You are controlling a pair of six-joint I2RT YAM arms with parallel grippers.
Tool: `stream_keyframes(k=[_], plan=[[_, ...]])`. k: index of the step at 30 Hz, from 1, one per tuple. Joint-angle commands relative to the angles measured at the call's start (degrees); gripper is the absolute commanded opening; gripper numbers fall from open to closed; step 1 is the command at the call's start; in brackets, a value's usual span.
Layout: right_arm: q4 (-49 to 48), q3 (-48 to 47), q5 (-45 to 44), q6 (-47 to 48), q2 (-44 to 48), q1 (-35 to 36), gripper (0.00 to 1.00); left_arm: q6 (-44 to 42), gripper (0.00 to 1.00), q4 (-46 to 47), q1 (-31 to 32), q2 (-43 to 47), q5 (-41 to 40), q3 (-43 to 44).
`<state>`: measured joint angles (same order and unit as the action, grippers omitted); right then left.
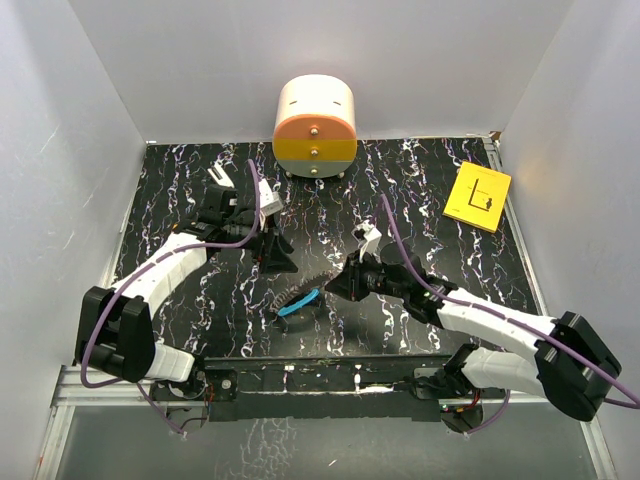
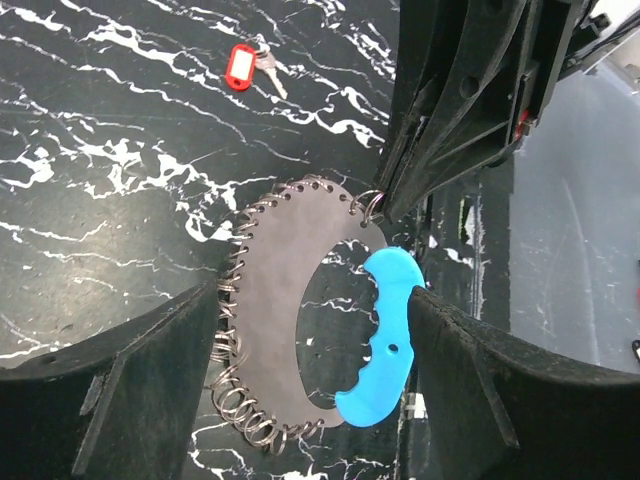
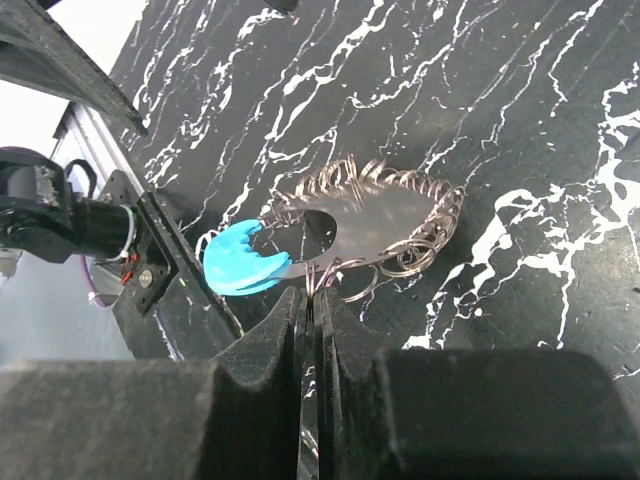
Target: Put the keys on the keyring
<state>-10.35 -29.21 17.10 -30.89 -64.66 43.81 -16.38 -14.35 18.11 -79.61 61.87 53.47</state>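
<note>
Pinching one of the small wire rings (image 3: 320,270) at the edge of the keyring (image 3: 385,215), the right hand (image 3: 312,297) had its fingers closed flat together with only that thin loop between them. The grip looked chosen to steady the keyring and offer a ring for threading, rather than to carry it. The keyring itself was an oval grey plate with a blue grip (image 2: 388,340) on one side and wire rings strung round the rest. It was held up over the middle of the desk (image 1: 420,180), towards the near edge. It was tipped up by the pinch, not lying flat.

The left hand (image 2: 315,295) hung above it with fingers spread wide, one on each side of the plate, touching nothing and holding no key. The keys (image 2: 243,68), a red tag with a couple of small metal keys, lay on the desk well apart from the keyring and joined to none of its rings. The top view did not show them.

By my judgement the task had barely begun. The left hand needed to fetch the keys, and the fine ring would need prising open, where a slip seemed likely.
</note>
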Motion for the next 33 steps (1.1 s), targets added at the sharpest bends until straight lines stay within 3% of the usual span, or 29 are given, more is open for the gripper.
stream_keyframes(k=[1,18,33], plan=[[-2.9,-3.1,3.0,0.5,2.3,0.0,0.08,3.1,0.74,2.3,-0.1,0.9,6.8,1.6],[-3.4,-7.8,12.6,-1.0,0.8,0.1,0.08,3.6,0.70,3.9,4.6,-0.9,6.9,0.1],[-0.5,-10.2,16.0,-1.0,-0.1,0.1,0.08,-2.5,0.50,-2.7,6.7,-2.7,11.9,2.0]])
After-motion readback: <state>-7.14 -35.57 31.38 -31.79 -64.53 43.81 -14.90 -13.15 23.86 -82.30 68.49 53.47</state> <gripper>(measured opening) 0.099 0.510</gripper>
